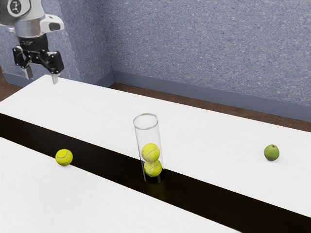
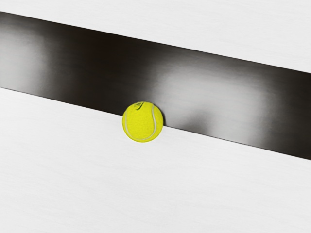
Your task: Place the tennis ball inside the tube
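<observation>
The loose tennis ball lies below the open gripper and well apart from it, on the edge between the table's dark strip and its white top. The fingers hang spread, nothing between them — the hand is raised high, pointing down. Farther off stands the clear tube, upright, two balls stacked inside — then a green fruit.

This was a plain indoor room, its exact kind unclear from the exterior view. Speckled blue-grey walls met in a corner at upper left, above a smooth blue-grey baseboard and brown floor. A white table with a black band stood in front.
</observation>
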